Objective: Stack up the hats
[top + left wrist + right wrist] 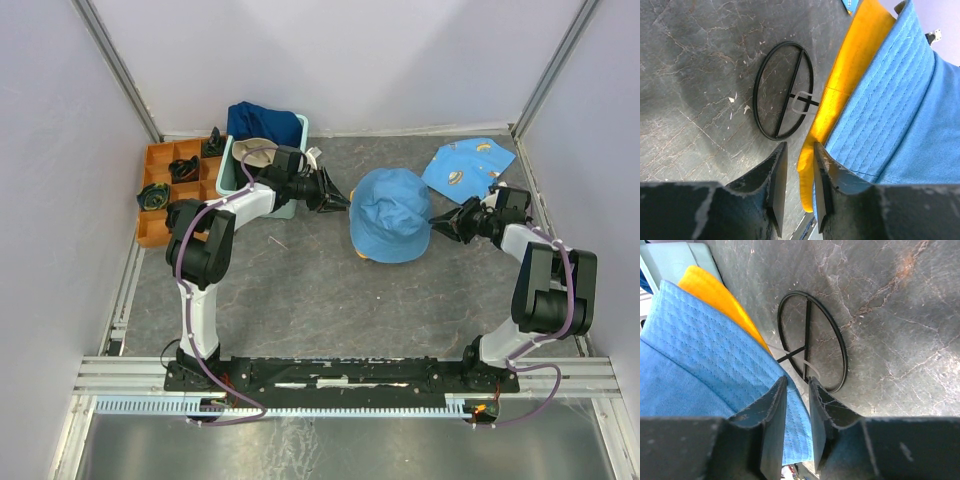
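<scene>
Light-blue hat (390, 212), soft row-stitched fabric, domes over the yellow-orange hat (852, 75) on your bench (300, 290). Left end effector (799, 146) and right end effector (797, 379) flank its brim, nearly closed. They do not pinch it.

Top view looks down from behind the bases over the whole counter (300, 290); each wrist view sits low and close, sharing the light blue hat (392, 215).

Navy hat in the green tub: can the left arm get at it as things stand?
Probably yes. The navy hat lies heaped above the tub rim, uncovered and near the left gripper, which would have to swing away from the light blue hat first.
</scene>
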